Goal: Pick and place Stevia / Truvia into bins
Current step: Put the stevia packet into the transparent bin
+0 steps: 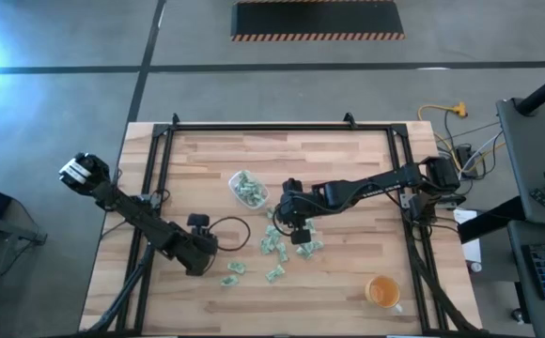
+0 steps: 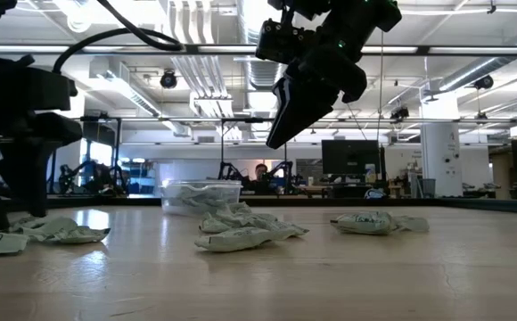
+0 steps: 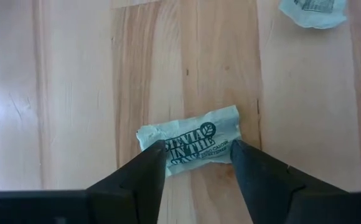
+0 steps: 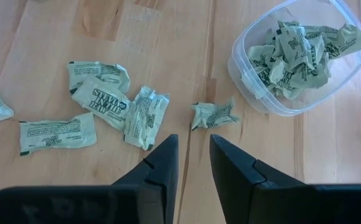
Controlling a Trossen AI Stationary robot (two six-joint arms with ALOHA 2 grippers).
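Step in hand: pick-up. The left gripper (image 3: 198, 163) is low over the wooden table (image 1: 348, 160), its two fingers (image 3: 144, 171) set apart and straddling one pale green packet (image 3: 190, 142) that lies flat on the wood. The packet is not yet clamped (the fingertips stand at either side of its near edge, and contact cannot be confirmed from the wrist view).

The right gripper (image 4: 194, 158) hangs above the table near the middle, clear of the surface in the low view. Its fingers are close together with a narrow gap between them, and nothing is held. Below and ahead of it lie several loose packets (image 4: 118, 102), one crumpled packet (image 4: 213, 114) just beside the clear tub (image 4: 246, 87). The tub already holds a heap of packets and sits near the table's centre. More packets are scattered between the two grippers. An orange cup (image 1: 382, 292) stands well apart near the front right edge and plays no part.

Next move, as judged: close the left fingers squarely on the straddled packet, lift, and carry it to the tub. The packet is thin and flat, so the fingertips must reach the wood or they will slide over it. The right arm needs to open wider before descending on a packet.
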